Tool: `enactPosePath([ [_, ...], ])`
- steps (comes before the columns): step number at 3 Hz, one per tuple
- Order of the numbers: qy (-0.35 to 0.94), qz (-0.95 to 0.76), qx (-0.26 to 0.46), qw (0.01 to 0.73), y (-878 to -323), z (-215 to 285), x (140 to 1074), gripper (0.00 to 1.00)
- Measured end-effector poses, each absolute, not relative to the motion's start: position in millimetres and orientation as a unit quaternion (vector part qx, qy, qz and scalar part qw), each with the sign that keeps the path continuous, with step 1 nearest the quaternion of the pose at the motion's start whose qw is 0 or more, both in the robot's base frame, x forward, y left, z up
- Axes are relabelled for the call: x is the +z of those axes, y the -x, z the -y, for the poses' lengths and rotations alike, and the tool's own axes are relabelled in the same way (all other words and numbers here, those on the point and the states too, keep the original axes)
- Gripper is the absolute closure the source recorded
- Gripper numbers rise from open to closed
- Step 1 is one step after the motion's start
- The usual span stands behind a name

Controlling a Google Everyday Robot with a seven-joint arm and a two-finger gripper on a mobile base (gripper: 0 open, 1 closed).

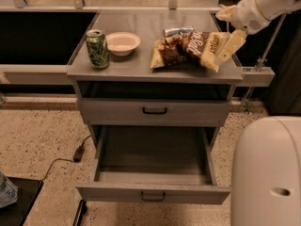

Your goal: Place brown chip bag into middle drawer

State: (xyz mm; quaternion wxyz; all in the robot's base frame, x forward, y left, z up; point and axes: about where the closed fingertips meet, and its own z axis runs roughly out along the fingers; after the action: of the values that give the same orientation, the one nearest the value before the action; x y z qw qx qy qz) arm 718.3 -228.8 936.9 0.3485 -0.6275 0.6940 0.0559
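The brown chip bag (188,48) lies flat on the right half of the cabinet top (141,65), dark brown and tan with white lettering. My gripper (227,30) comes in from the upper right and hangs open at the bag's right end, one finger above it and one against its tan edge. It holds nothing. The middle drawer (153,160) is pulled out below, a deep empty grey tray with a thin dark loop handle (153,197).
A green can (97,48) and a white bowl (122,43) stand on the left of the top. A crushed silver can (176,31) lies behind the bag. A shut drawer front with a black handle (154,110) sits above the open drawer. My white arm (268,173) is at lower right.
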Motion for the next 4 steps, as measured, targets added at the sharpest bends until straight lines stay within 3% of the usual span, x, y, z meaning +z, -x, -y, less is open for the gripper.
enactPosePath([
  [1, 0.629, -0.710, 0.017, 0.318, -729.6, 237.0, 929.1, 0.00],
  [2, 0.606, -0.719, 0.062, 0.335, -728.1, 241.2, 909.1, 0.00],
  [4, 0.599, -0.663, 0.189, 0.407, -745.9, 188.5, 877.6, 0.00],
])
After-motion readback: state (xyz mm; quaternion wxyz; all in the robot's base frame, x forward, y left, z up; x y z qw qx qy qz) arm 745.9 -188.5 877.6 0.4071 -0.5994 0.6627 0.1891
